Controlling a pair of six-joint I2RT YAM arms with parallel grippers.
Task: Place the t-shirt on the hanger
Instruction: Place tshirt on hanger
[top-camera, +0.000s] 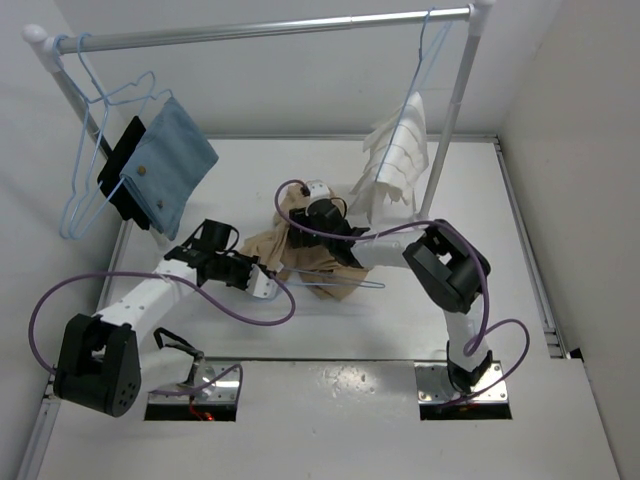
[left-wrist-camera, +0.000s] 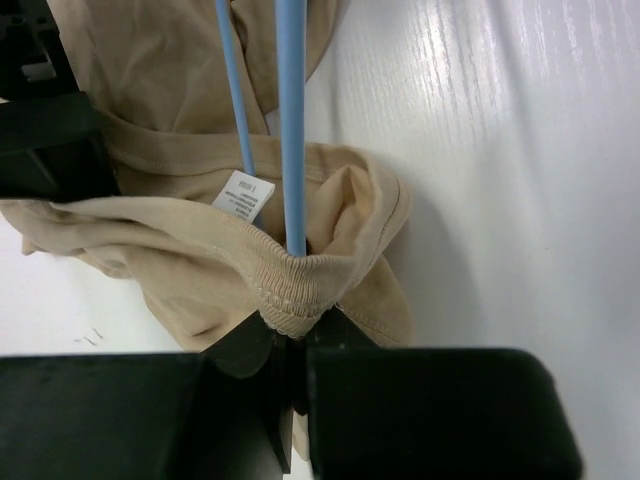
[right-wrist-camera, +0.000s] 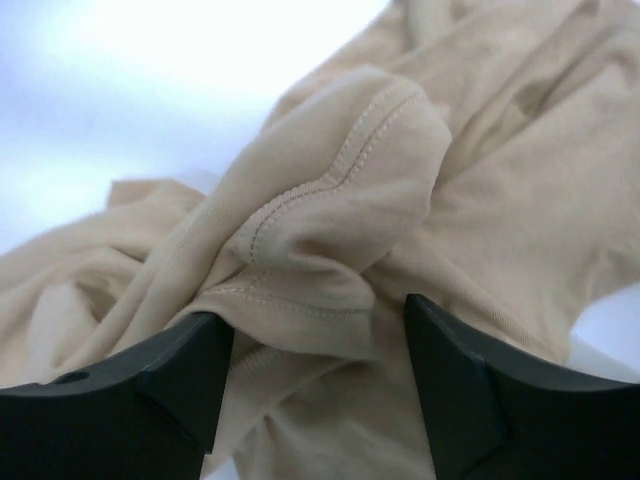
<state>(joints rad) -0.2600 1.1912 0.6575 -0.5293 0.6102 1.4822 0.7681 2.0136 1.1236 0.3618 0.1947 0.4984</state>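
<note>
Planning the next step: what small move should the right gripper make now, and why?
Probably close the right gripper. Its jaws stand open around a seamed fold of the t-shirt, not yet pinching it. The left gripper is shut on the hanger with the collar bunched at its tips, so a hold on the fold would let the cloth be drawn along the wire.

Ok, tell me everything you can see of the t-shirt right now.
The t-shirt is plain tan soft knit, crumpled in a heap on the white table between the arms. Its ribbed collar, with a white label inside, is bunched over the pale-blue hanger wire right at the shut left hand. The open right hand straddles a stitched fold of it.
</note>
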